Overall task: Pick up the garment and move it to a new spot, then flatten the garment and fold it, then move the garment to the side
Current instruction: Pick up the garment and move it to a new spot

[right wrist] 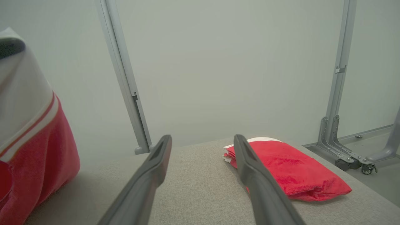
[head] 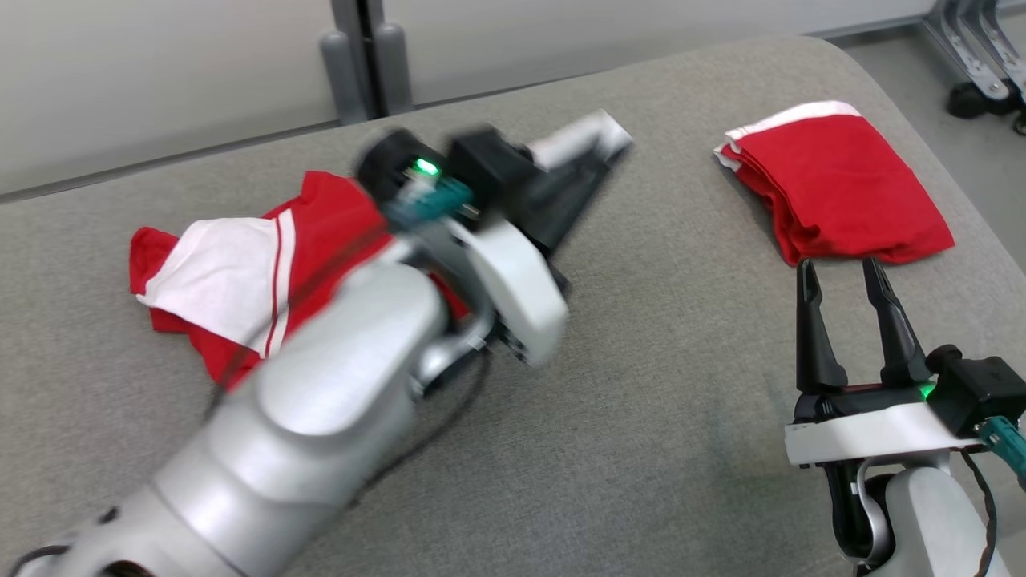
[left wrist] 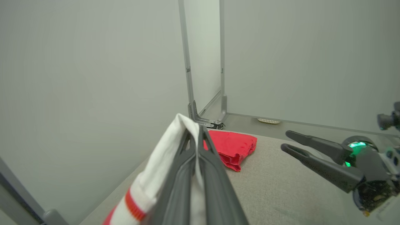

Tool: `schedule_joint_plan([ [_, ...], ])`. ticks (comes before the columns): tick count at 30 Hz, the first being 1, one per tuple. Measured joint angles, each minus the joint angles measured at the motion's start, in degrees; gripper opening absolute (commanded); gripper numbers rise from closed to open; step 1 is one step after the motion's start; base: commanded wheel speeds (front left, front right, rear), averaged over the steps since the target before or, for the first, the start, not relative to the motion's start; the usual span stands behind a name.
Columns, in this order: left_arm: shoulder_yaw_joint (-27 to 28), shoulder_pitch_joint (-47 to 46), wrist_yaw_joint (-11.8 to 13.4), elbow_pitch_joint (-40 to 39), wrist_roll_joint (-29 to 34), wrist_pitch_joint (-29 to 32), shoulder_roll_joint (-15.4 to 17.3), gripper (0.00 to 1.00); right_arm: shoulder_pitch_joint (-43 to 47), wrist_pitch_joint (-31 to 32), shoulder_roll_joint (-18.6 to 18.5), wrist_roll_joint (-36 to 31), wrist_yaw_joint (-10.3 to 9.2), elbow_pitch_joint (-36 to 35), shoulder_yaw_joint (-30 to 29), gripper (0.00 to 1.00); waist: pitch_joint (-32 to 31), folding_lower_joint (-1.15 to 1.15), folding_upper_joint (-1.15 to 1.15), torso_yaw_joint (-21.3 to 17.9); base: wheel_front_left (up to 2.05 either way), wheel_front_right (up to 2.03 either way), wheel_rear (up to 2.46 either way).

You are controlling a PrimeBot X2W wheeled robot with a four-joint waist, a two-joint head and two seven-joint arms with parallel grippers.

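Observation:
A red and white garment (head: 240,264) lies crumpled on the left of the grey cushion (head: 657,385), partly hidden under my left arm. My left gripper (head: 611,151) is shut on a white edge of that garment (left wrist: 175,147) and holds it up over the middle of the cushion, fingers pointing right. The lifted cloth also hangs at the left edge of the right wrist view as a white and red fold (right wrist: 28,125). My right gripper (head: 842,276) stands open at the lower right with nothing between its fingers (right wrist: 253,175). It also appears in the left wrist view (left wrist: 286,140).
A second red garment (head: 834,184), folded with a white band at its far edge, lies on the cushion's right side just beyond my right fingertips (right wrist: 290,172) (left wrist: 232,148). Grey metal frame legs on castors (right wrist: 343,156) stand on the floor past the cushion. A pale wall lies behind.

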Motion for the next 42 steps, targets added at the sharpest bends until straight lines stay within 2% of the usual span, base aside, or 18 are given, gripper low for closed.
schedule_joint_plan([
  [4,-7.73,-0.21,-0.01,3.76,0.07,-2.22,-4.26,0.0,-0.9,0.0,0.02,0.49,0.0,0.79,-0.67,1.0,1.64,0.0,0.0,-1.8,0.0,0.0,0.0],
  [7,-12.69,-0.36,-0.01,5.68,-0.71,-3.98,-5.69,0.0,-1.13,0.0,-0.01,1.07,0.0,1.27,-1.52,1.0,2.76,0.0,0.0,-2.49,0.0,0.0,0.0],
  [10,-15.12,-0.41,-0.01,6.6,-1.47,-5.23,-6.26,0.0,-1.51,0.0,0.01,1.08,0.0,1.42,-2.07,1.0,3.24,0.0,0.0,-2.51,0.0,0.0,0.0],
  [11,-16.37,-0.48,-0.01,6.97,-1.87,-5.59,-6.39,0.06,-1.63,0.0,-0.02,1.13,0.0,1.56,-2.25,1.0,3.38,0.0,0.0,-2.38,0.0,0.0,0.0],
  [12,-17.33,-0.49,-0.01,7.39,-2.12,-6.2,-6.5,1.0,-1.74,0.0,-0.01,1.24,0.0,1.79,-2.37,1.0,3.47,0.0,0.0,-2.2,0.0,0.0,0.0],
  [16,-20.07,-0.69,-0.01,8.97,-2.94,-7.33,-6.59,1.0,-2.19,0.0,0.01,1.25,0.0,2.46,-2.43,1.0,3.57,0.0,0.0,-1.1,0.0,0.0,0.0],
  [21,-20.51,-1.36,0.23,12.04,-3.55,-8.86,-6.61,1.0,-2.48,0.0,0.01,0.85,0.0,2.7,-2.82,1.0,3.06,0.0,0.0,1.18,0.0,0.0,0.0],
  [26,-17.63,-2.34,1.72,15.04,-5.52,-10.99,-6.68,1.0,-2.34,0.0,0.01,-0.13,0.0,1.82,-2.81,1.0,1.91,0.0,0.0,4.08,0.0,0.0,0.0],
  [30,-11.95,-2.43,3.58,16.41,-6.38,-12.04,-5.53,1.0,-1.53,-0.04,0.03,-1.62,0.0,0.54,-2.6,1.0,0.81,0.0,0.0,7.33,0.0,0.0,0.0],
  [34,-2.25,-0.47,6.0,12.12,-4.9,-12.29,-0.94,1.0,-0.46,-0.08,0.03,-2.96,0.0,-0.89,-2.22,1.0,-0.5,0.0,0.0,11.1,0.0,0.0,0.0],
  [38,7.45,7.92,7.55,6.66,-1.66,-12.29,3.81,1.0,0.43,-0.09,-0.02,-3.87,0.0,-1.65,-1.3,1.0,-1.87,0.0,0.0,14.88,0.0,0.0,0.0],
  [42,16.51,17.26,8.34,1.89,1.62,-12.3,5.86,1.0,1.65,-0.09,-0.37,-4.37,0.0,-0.99,0.41,1.0,-3.24,0.0,0.0,18.25,0.0,0.0,0.0],
])
